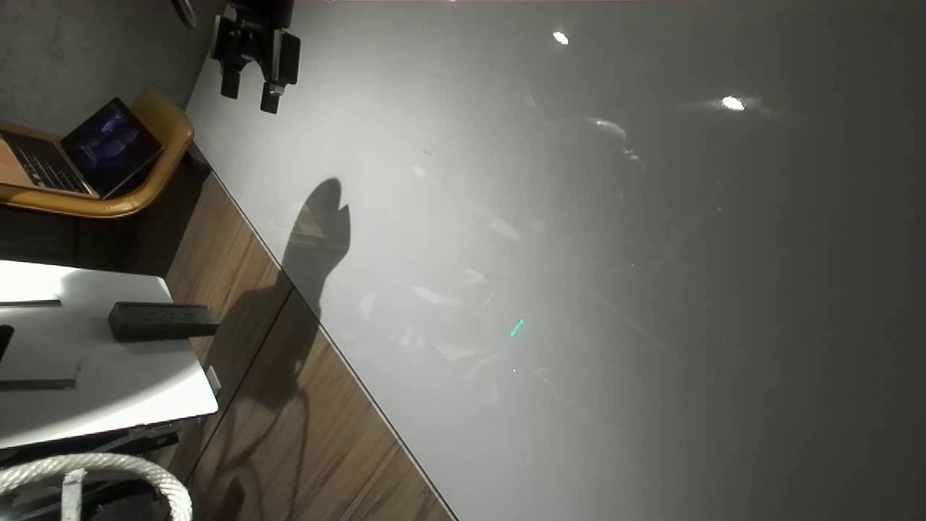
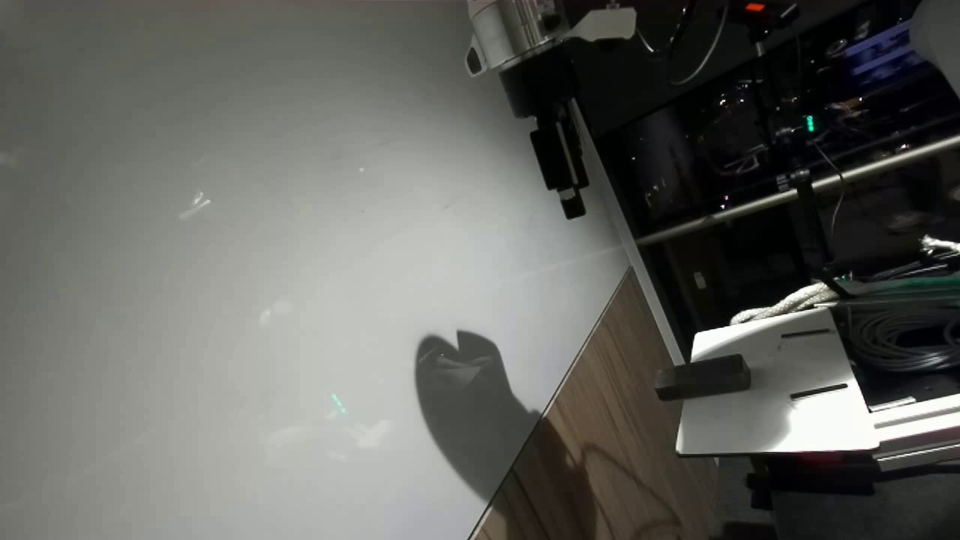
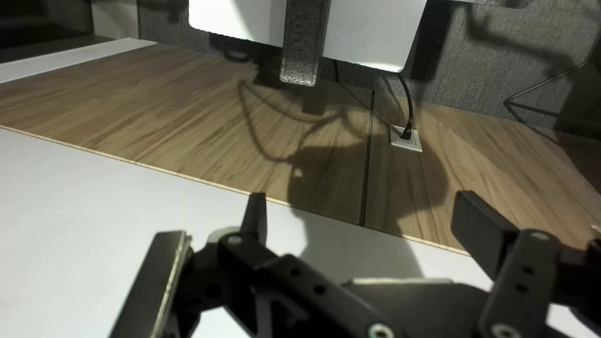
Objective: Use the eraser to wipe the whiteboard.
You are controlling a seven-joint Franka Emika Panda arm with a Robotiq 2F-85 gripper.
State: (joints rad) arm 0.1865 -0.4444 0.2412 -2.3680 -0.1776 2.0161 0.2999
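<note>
Your black two-fingered gripper (image 1: 249, 92) has spread jaws; the dark grey rectangular eraser (image 1: 163, 322) looks light and firm: pinch its overhanging end by the sides.

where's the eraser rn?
Left side in an exterior view: the eraser lies on the small white tabletop, one end jutting past its edge toward the brown wood surface. In the wrist view it's at top centre.
</note>
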